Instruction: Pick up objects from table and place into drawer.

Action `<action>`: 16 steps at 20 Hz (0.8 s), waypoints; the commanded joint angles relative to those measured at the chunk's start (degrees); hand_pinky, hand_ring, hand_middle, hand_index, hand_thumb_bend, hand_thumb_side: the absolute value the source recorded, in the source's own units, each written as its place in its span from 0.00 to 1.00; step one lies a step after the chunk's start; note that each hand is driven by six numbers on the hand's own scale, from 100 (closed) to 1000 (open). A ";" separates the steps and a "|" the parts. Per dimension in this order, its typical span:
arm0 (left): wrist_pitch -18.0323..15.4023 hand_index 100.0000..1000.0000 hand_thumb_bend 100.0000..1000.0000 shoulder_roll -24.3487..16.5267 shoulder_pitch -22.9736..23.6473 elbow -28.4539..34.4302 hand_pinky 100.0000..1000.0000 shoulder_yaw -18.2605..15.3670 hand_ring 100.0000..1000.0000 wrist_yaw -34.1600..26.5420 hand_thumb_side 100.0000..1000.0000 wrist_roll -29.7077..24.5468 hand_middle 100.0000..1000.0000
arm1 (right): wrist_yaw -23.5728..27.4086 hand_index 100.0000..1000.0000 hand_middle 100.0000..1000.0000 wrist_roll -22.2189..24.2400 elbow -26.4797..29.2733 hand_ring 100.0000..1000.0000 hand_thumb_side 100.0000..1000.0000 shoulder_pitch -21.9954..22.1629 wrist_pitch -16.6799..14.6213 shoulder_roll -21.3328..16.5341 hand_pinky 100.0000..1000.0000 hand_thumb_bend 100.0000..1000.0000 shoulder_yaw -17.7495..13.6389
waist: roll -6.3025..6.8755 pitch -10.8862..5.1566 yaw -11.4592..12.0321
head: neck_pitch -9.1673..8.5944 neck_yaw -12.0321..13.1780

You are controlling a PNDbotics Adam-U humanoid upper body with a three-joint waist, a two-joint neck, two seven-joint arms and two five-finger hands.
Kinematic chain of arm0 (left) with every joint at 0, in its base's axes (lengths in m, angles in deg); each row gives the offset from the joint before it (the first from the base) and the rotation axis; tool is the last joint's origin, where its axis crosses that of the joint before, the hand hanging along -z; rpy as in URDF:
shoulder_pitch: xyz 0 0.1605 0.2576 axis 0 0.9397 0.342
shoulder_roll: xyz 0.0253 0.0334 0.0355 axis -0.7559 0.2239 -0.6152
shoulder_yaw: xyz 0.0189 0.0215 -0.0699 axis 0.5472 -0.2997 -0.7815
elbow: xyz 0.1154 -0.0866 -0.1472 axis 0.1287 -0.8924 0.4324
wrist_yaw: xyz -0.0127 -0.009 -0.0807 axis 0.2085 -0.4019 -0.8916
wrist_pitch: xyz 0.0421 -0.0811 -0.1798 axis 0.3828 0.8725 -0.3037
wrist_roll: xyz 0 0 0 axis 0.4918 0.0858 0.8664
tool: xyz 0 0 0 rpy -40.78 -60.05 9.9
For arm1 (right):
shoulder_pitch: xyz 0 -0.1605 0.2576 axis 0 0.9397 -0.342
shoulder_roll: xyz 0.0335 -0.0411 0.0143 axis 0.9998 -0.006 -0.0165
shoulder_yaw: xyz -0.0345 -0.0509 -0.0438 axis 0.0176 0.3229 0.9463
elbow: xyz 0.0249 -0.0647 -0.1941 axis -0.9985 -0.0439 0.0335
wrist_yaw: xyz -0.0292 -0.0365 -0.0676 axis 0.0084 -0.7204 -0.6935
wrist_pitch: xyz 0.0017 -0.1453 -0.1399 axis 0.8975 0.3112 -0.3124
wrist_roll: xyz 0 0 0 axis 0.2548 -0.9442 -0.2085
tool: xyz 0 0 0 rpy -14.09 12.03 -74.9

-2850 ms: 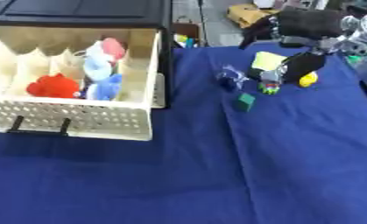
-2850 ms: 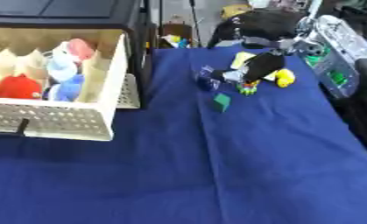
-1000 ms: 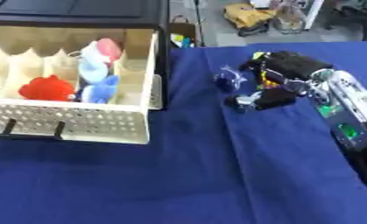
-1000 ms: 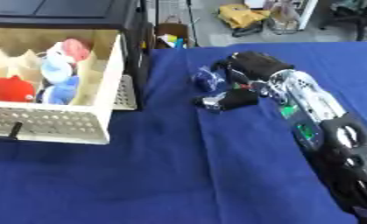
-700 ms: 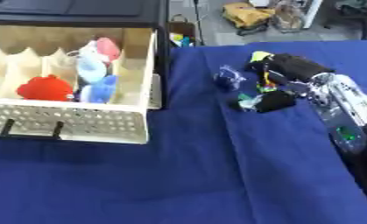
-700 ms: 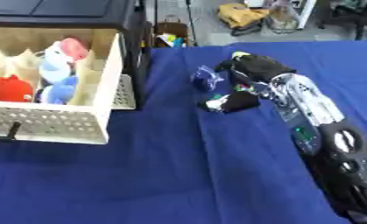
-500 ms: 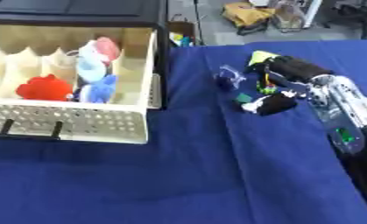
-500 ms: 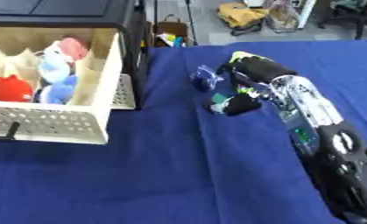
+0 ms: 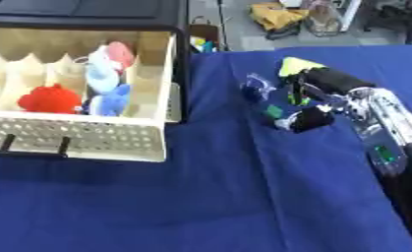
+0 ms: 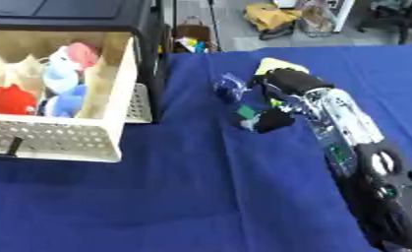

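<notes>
Open beside a small green block (image 9: 274,111), the right hand (image 9: 316,101) risks nudging the blue toy (image 9: 256,88) just beside it away.

Beyond your hand, past the far edge of the blue tabletop (image 9: 243,197), you see grey floor (image 9: 243,29) with a yellow-brown heap (image 9: 278,15) and colourful clutter (image 10: 190,44) lying on it.

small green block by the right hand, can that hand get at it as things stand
Probably yes. The right hand is already over the objects on the blue cloth, and the small green block lies just to its left with nothing between them. The fingers are open.
</notes>
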 commanded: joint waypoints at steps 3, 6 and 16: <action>0.02 0.85 0.23 -0.34 -0.39 0.75 0.61 0.01 0.60 0.21 1.00 -0.03 0.78 | -1.53 0.84 0.40 -0.68 -1.39 0.85 0.62 -1.32 1.41 0.79 0.69 0.43 -1.41 | 0.20 -0.69 0.00 | -0.86 -0.24; 0.02 0.85 0.23 -0.24 -0.39 0.75 0.61 0.05 0.60 0.27 1.00 -0.08 0.78 | -2.51 0.83 0.40 -1.14 -3.01 0.84 0.62 -1.69 2.50 1.93 0.69 0.42 -2.07 | 0.25 -0.60 0.01 | -0.98 -0.31; -0.07 0.85 0.23 0.12 -0.43 0.75 0.61 0.24 0.60 0.50 1.00 -0.26 0.78 | -3.25 0.82 0.39 -2.07 -7.59 0.84 0.60 -2.51 4.26 3.67 0.68 0.39 -2.95 | 0.46 -0.25 0.19 | -1.14 -0.52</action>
